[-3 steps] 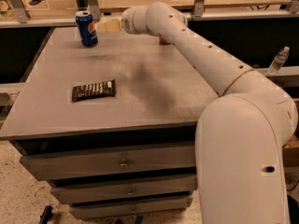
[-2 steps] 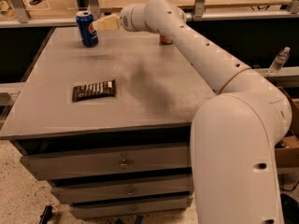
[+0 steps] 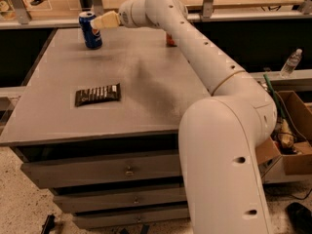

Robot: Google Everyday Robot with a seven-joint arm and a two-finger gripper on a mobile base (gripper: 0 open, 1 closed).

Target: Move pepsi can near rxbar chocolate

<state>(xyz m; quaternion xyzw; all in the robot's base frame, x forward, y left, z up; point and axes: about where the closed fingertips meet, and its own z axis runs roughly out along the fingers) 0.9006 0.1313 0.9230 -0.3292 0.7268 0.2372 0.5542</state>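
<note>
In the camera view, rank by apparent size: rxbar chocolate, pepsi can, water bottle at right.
1. rxbar chocolate and pepsi can: look about alike; the bar lies nearer, so unranked.
2. water bottle: smallest.
The gripper is at the can's upper right side.

place: lab or workshop | cues: drawer cabinet (image 3: 97,172), cardboard box (image 3: 298,165) | hand (image 3: 99,22): beside pepsi can (image 3: 90,32)

pepsi can (image 3: 90,31) far left on table (image 3: 156,87), tool (image 3: 96,23) just beside it, rxbar chocolate (image 3: 97,94) nearer
</note>
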